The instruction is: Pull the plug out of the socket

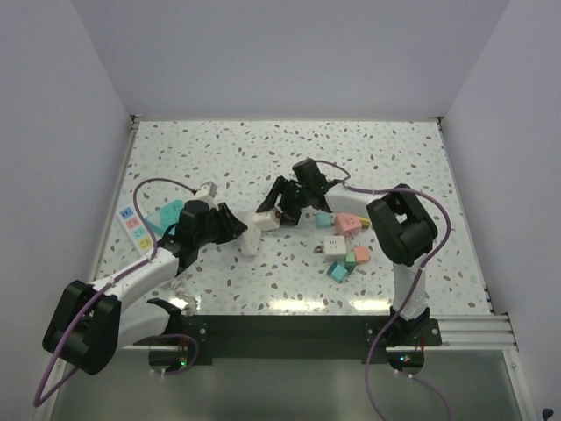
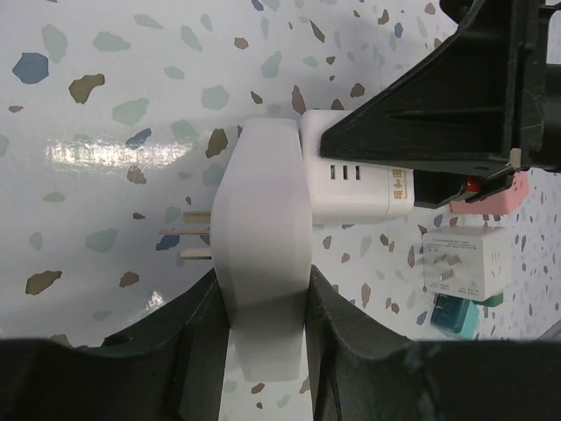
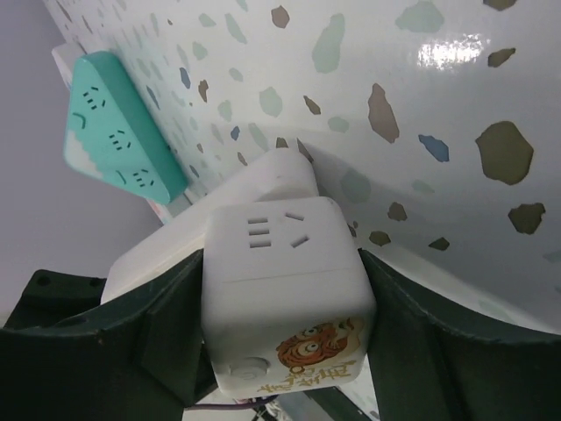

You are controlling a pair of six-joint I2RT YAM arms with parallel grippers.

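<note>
1. Black-and-white left arm (image 1: 131, 281) and right arm (image 1: 405, 235) rise from the near edge of the speckled terrazzo table (image 1: 263, 149) and reach toward its middle.
2. The left gripper (image 2: 263, 294) pinches a flat white socket adapter (image 2: 263, 210) by its two broad faces. Three metal prongs (image 2: 195, 237) stick out of one face of the adapter.
3. A white cube plug with a cartoon sticker (image 3: 279, 263) sits plugged into the opposite face of the socket adapter, the two bodies touching.
4. The right gripper (image 3: 285, 303) straddles the cube plug, with one black finger pressed against each side of it.
5. From above, the joined pair hangs between the two grippers, just left of the table's middle. Whether it touches the table cannot be told.
6. A teal power strip (image 1: 166, 215) lies near the left edge, just beside a white card of coloured stickers (image 1: 134, 226).
7. To the right of the grippers, loose adapters lie close together: a pink block (image 1: 349, 224), a white cube (image 1: 334, 246), a teal block (image 1: 337, 270) and a green-and-pink piece (image 1: 357, 257).
</note>
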